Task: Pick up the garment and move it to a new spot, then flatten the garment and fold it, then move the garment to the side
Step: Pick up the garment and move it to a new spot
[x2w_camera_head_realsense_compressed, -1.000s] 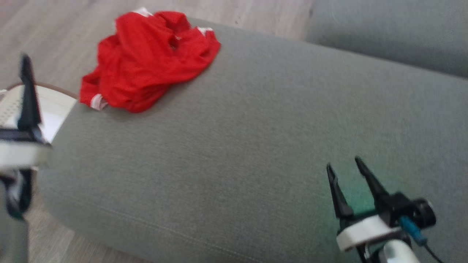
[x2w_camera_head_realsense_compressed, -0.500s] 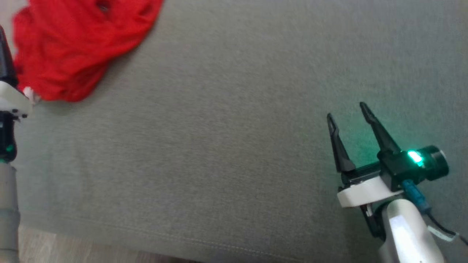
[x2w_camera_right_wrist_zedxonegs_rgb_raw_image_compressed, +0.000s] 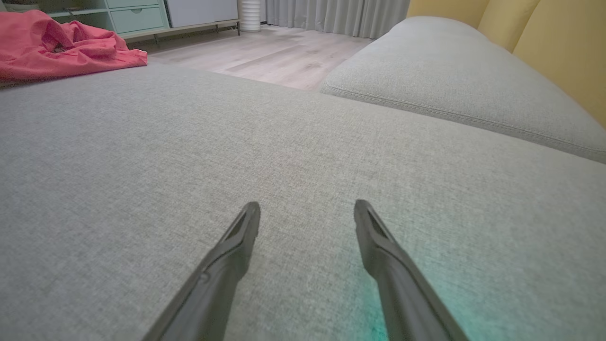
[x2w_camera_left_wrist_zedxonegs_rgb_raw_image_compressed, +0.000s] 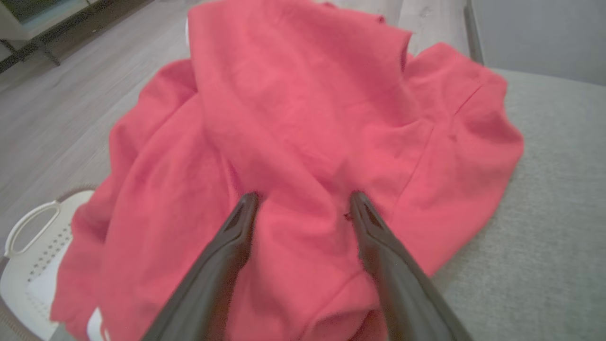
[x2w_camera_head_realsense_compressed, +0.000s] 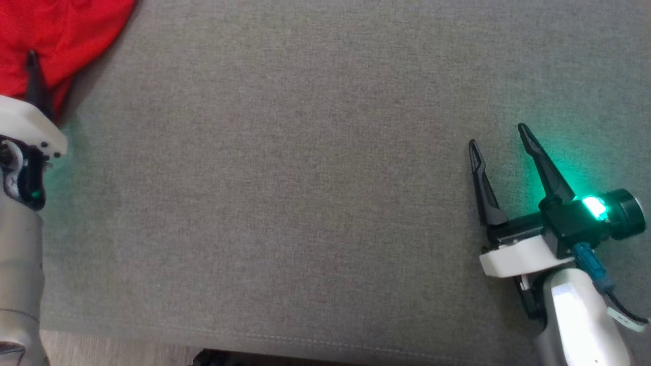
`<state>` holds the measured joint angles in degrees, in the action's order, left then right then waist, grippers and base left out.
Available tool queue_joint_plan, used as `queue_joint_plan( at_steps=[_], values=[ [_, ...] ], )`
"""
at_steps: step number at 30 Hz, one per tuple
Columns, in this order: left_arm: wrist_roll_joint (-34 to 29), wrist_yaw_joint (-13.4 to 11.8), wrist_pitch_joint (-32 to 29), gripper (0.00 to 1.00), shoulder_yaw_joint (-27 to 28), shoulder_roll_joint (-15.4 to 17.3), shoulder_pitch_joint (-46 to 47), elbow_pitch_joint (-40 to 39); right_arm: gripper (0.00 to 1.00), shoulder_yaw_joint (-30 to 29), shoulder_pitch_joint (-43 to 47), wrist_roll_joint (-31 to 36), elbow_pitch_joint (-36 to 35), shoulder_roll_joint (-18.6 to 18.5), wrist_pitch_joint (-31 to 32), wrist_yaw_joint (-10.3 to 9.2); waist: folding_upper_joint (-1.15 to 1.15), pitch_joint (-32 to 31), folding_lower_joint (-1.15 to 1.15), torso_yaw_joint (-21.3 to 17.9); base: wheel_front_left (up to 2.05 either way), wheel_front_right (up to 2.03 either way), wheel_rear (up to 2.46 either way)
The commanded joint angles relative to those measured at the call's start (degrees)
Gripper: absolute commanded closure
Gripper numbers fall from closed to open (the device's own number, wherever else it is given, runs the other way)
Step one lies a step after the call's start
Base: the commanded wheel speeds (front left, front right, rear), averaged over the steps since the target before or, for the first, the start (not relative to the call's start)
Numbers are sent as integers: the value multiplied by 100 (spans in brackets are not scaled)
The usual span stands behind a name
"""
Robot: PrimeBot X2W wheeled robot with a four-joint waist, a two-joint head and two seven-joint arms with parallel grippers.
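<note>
The red garment point(x2w_camera_left_wrist_zedxonegs_rgb_raw_image_compressed: 303, 118) lay crumpled in a heap at the far left corner of the grey seat cushion point(x2w_camera_head_realsense_compressed: 305, 178), with one edge hanging past the cushion's left side above a white perforated basket point(x2w_camera_left_wrist_zedxonegs_rgb_raw_image_compressed: 33, 246). The left end effector point(x2w_camera_left_wrist_zedxonegs_rgb_raw_image_compressed: 303, 199) was over the near part of that heap, at the cushion's left edge, with its two dark fingers spread wide and pointing into the folds. No cloth was pinched between them. Whether the tips touched the fabric could not be told.

The right end effector point(x2w_camera_head_realsense_compressed: 498, 136) hovered low over the bare right part of the cushion, well apart from the garment, its fingers likewise spread wide and holding nothing. A green light point(x2w_camera_head_realsense_compressed: 592, 206) glowed on its wrist and tinted the cushion fabric beside it. Beyond the cushion's far right edge sat a second grey cushion point(x2w_camera_right_wrist_zedxonegs_rgb_raw_image_compressed: 450, 61), with pale wooden floor point(x2w_camera_right_wrist_zedxonegs_rgb_raw_image_compressed: 284, 52) between them farther back.
</note>
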<state>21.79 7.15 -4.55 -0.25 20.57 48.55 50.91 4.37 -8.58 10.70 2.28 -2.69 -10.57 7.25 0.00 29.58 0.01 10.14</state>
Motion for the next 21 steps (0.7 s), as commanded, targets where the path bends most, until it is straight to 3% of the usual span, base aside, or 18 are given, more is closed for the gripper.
queue_joint_plan(
  at_steps=[1,2,3,5,6,14,21],
  values=[
    [59,14,4,0,111,314,177,-49,0,149,-55,46,-224,-19,7,24,0,32,-1,-16,0,0,0],
    [63,17,47,9,87,320,211,2,0,149,-59,42,-228,-19,5,24,0,38,-1,-16,0,0,0],
    [59,18,131,43,71,334,245,36,0,144,-64,34,-227,-19,3,24,0,38,-1,-14,0,0,0],
    [37,20,260,76,31,361,302,116,0,120,-76,11,-202,-19,-11,24,0,10,-1,-2,0,0,0],
    [19,21,290,98,-5,375,319,162,0,108,-81,-7,-180,-19,-24,24,0,-14,-1,4,0,0,0],
    [-99,30,482,100,-324,576,408,262,0,153,-151,-214,90,-19,-162,24,0,-362,-1,31,0,0,0],
    [-193,33,557,100,-845,909,606,-135,0,188,-131,-531,493,-19,-311,24,0,-1070,-1,-39,0,0,0]
  ],
)
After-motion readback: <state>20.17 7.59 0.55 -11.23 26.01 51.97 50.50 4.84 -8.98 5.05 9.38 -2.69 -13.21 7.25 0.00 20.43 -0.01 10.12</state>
